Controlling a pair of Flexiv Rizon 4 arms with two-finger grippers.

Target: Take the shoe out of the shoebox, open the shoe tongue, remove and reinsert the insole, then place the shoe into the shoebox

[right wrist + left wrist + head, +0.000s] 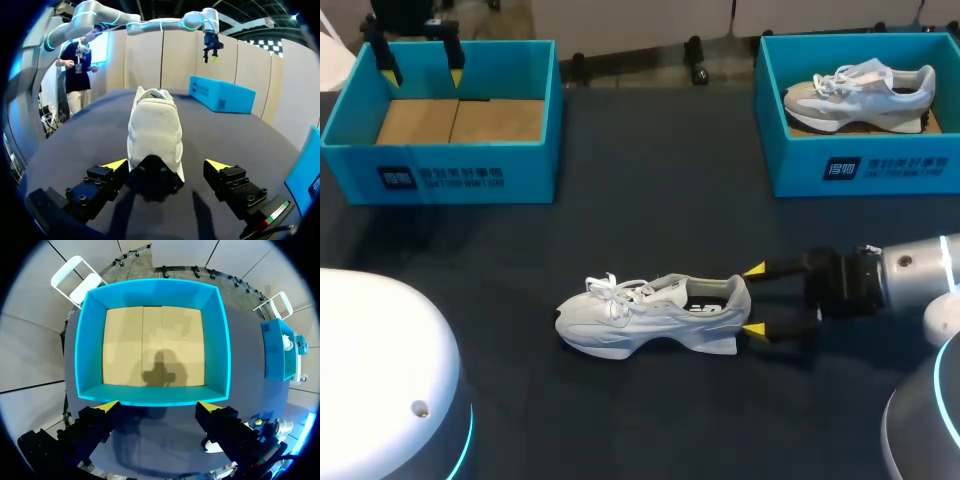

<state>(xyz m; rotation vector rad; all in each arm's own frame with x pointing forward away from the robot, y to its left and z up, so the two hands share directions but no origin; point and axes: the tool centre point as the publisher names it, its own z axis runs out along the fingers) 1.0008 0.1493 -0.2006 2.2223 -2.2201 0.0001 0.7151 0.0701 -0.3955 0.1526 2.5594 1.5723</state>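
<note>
**Item 1, white sneaker** [650, 315]: sitting upright on the dark table [650, 200], out of its box, toe pointing to 9 o'clock, heel to 3 o'clock, laces lying over the tongue.

**Item 2, right gripper** [754, 299]: sitting at the sneaker's 3 o'clock, jaws spread wide, one yellow tip flanking each side of the heel (neither is touching it in the right wrist view).

**Item 3, left gripper** [422, 74]: hovering over the empty blue shoebox [440, 165] at the sneaker's 10 o'clock, jaws wide, holding nothing.

**Item 4, second shoebox** [860, 170]: standing at 1 o'clock, holding another sneaker [860, 90].

**Step, as judged:** removal is looking done and opening the tongue is coming up. The next move is calling for the right jaws to close on the heel as a brace while the left gripper comes over to draw the tongue up.
</note>
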